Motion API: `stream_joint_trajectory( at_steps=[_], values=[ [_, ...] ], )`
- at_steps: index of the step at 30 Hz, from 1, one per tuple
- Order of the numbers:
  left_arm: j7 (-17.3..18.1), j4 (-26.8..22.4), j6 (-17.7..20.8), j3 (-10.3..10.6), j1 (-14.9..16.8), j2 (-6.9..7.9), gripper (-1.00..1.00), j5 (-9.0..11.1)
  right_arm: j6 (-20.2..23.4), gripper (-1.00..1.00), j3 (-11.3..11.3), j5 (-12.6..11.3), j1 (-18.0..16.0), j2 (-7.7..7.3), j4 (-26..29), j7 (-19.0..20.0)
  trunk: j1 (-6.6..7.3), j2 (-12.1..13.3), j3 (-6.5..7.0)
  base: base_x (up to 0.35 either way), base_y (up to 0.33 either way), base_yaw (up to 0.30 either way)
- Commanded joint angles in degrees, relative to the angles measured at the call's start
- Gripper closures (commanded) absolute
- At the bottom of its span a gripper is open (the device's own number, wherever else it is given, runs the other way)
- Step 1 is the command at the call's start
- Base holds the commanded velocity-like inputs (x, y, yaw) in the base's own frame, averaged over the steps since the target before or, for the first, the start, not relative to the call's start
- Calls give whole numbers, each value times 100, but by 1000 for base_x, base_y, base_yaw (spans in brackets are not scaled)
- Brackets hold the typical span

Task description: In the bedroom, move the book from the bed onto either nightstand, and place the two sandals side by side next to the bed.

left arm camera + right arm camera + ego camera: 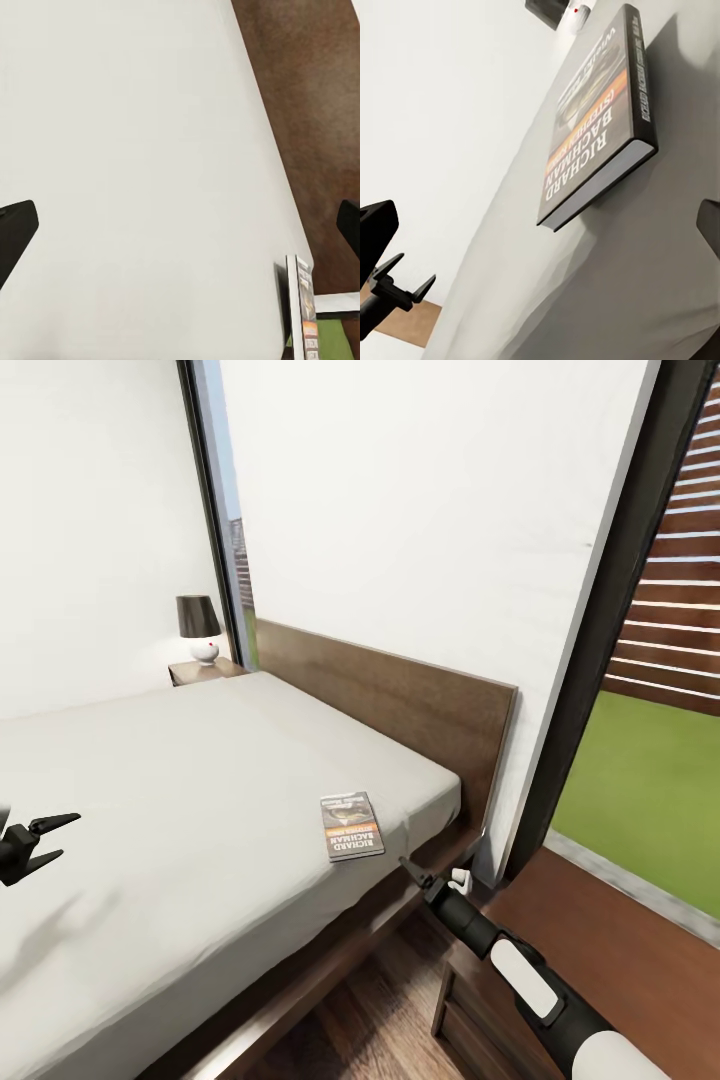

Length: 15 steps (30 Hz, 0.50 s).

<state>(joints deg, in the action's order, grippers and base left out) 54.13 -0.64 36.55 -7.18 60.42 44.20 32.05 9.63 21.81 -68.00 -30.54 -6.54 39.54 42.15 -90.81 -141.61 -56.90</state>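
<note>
book [352, 825] flat on bed [180, 780] (near its edge) | left hand [50, 838] spread, empty | right hand [415, 872] spread, just short of book

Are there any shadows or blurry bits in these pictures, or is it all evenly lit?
Head view: the left gripper casts a soft grey shadow on the bed; everything looks sharp but tilted. Right wrist view: the book throws a dark shadow under its edge. Left wrist view: flat, even light on the mattress, no glare.
</note>
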Motion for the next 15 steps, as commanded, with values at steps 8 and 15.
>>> stream_joint_trajectory(
  at_steps=[8, 15],
  values=[
    [10, 3, 37, -46, 5, 1, -100, -32, 39, -100, 10, -97, -4, -5, 1, 0, 1, -2, -6, 0, 0, 0],
    [10, 3, 37, -46, 5, 1, -100, -32, 32, -100, 24, -101, -4, 2, 3, -95, 1, -2, -6, 0, 0, 0]
  ],
)
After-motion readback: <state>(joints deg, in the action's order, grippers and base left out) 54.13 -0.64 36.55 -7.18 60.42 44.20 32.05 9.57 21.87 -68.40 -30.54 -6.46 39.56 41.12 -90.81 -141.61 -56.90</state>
